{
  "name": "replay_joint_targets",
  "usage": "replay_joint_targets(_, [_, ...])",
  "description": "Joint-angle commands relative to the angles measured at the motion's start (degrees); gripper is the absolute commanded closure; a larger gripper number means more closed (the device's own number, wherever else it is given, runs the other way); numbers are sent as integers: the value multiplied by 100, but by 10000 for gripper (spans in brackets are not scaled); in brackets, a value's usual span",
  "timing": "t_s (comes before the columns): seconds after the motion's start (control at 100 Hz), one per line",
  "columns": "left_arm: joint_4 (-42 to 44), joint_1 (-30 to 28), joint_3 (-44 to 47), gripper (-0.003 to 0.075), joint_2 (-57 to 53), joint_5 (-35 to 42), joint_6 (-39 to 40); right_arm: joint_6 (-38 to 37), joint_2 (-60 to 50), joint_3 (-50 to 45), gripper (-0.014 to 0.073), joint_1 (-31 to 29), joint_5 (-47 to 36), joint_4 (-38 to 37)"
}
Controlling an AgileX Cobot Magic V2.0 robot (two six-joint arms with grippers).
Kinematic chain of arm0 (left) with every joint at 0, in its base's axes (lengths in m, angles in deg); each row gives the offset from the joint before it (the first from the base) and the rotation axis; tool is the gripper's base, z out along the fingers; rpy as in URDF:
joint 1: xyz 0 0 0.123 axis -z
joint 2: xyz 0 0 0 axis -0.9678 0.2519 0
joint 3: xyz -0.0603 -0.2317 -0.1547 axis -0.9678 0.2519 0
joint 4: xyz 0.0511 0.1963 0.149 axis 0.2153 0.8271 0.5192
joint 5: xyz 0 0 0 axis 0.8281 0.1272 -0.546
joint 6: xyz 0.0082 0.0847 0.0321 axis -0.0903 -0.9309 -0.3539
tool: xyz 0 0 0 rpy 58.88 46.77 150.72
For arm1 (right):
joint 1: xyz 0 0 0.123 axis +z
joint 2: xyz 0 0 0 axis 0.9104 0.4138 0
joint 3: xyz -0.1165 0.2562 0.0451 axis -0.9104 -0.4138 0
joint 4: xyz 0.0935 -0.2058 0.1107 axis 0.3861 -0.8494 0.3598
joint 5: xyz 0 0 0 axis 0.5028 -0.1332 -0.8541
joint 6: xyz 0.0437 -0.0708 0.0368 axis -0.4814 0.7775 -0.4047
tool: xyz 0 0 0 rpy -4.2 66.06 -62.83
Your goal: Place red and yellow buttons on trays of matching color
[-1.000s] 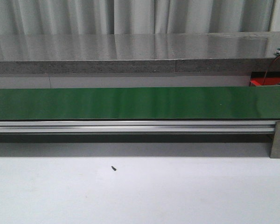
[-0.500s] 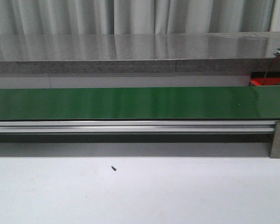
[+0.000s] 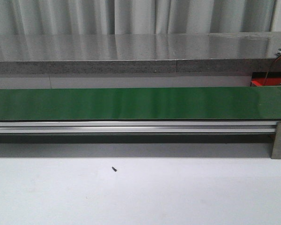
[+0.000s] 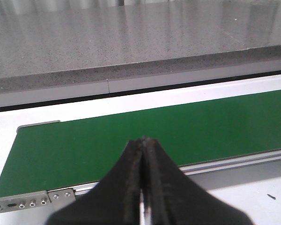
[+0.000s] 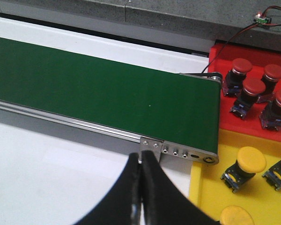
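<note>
The green conveyor belt (image 3: 140, 103) runs across the front view with nothing on it. In the right wrist view, a red tray (image 5: 225, 61) beyond the belt's end holds several red buttons (image 5: 254, 87). A yellow tray (image 5: 210, 187) beside it holds three yellow buttons (image 5: 251, 160). My right gripper (image 5: 141, 157) is shut and empty, over the white table near the belt's end bracket. My left gripper (image 4: 143, 140) is shut and empty, over the belt's near edge at its other end. Neither gripper shows in the front view.
A grey stone counter (image 3: 131, 51) stands behind the belt. An aluminium rail (image 3: 131, 127) runs along the belt's front. A small dark speck (image 3: 114, 169) lies on the white table. A small circuit board with wires (image 5: 261, 18) sits on the counter near the red tray.
</note>
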Motion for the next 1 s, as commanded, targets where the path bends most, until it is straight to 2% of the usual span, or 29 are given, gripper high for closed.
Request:
replay_joint_targets(0.0, [-89,35,-149,740,33,456,6,47,22,152,662,-5,-422,101])
replay_joint_targets(0.47, [-89,35,-149,740,33,456,6,47,22,131,662,-5,-507,101])
replay_joint_targets(0.69, [-89,35,-149,740,33,456,6,-62,-142,-207,662,31,-1243,41])
replay_joint_targets(0.76, [-89,35,-149,740,33,456,6,-500,-334,-465,662,150,-1505,-345])
replay_joint_targets(0.91, [-89,35,-149,740,33,456,6,-2138,-973,-1104,662,598,-1897,-1770])
replay_joint_targets(0.99, [-89,35,-149,740,33,456,6,-2589,-1344,-1408,662,764,-2115,-2307])
